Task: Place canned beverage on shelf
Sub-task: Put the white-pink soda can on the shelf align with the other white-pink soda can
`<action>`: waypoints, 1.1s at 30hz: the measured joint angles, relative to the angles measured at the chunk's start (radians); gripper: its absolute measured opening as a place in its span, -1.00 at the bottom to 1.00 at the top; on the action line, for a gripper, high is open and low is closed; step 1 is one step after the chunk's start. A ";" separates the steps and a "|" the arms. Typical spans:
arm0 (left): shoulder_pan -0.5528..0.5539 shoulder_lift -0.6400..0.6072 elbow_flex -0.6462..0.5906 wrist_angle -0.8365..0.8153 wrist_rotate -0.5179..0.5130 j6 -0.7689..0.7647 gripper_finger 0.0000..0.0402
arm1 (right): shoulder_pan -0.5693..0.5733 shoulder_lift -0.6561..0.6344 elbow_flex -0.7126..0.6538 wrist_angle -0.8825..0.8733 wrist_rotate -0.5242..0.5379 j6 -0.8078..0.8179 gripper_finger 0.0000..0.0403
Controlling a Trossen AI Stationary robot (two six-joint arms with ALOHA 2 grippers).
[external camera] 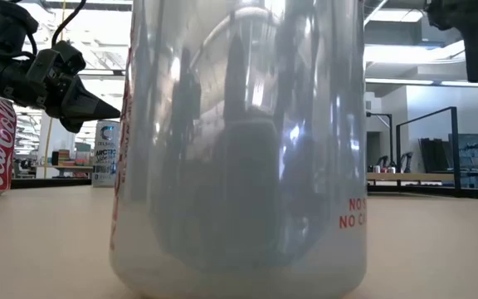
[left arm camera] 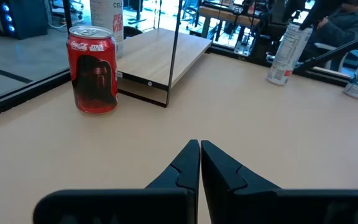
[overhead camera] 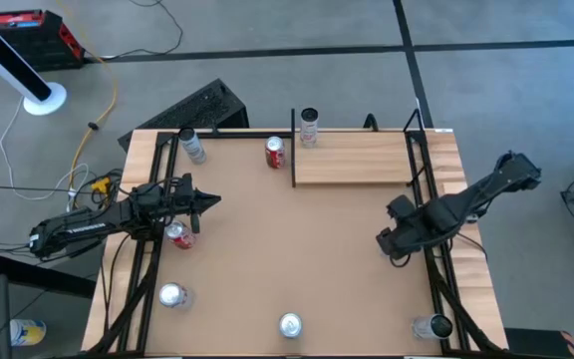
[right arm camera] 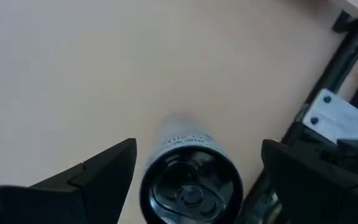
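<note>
Canned beverage, dark-topped (right arm camera: pixel 191 186), stands upright near the table's right edge, directly below the right gripper (right arm camera: pixel 194 168) and close to the black frame rail (right arm camera: pixel 353 56). Judged from its form, it is a rigid thin-walled metal cylinder, smooth and liable to slip, light if empty and moderately heavy if full; too hard a squeeze could dent it. The sound hold is across the mid-body, fingers on opposite sides. Right gripper fingers stand wide apart, one on each side of the can top, above it and not touching. The shelf (overhead camera: pixel 352 158) lies at the far edge, well apart from this can. Left gripper (overhead camera: pixel 210 200) is fully closed, empty, hovering beside a red can (overhead camera: pixel 178 235) on the left.
</note>
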 joint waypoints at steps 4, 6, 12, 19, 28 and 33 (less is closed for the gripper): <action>0.000 0.000 0.000 0.000 0.000 0.000 -1.00 | -0.006 0.019 0.000 0.002 -0.051 -0.024 0.83; 0.000 0.000 0.000 0.000 0.000 0.000 -1.00 | -0.002 0.020 0.000 0.012 -0.089 -0.036 0.83; 0.000 0.000 0.000 0.000 0.000 0.000 -1.00 | 0.017 0.020 0.000 0.011 -0.112 -0.024 0.83; 0.000 0.000 0.000 0.000 0.000 0.000 -1.00 | 0.022 0.020 0.000 0.011 -0.113 -0.035 0.80; 0.000 0.000 0.000 0.000 0.000 0.000 -1.00 | 0.022 0.020 0.000 0.081 -0.114 -0.119 0.40; 0.000 0.000 0.000 0.000 0.000 0.000 -1.00 | 0.020 0.020 0.003 0.187 -0.091 -0.322 0.37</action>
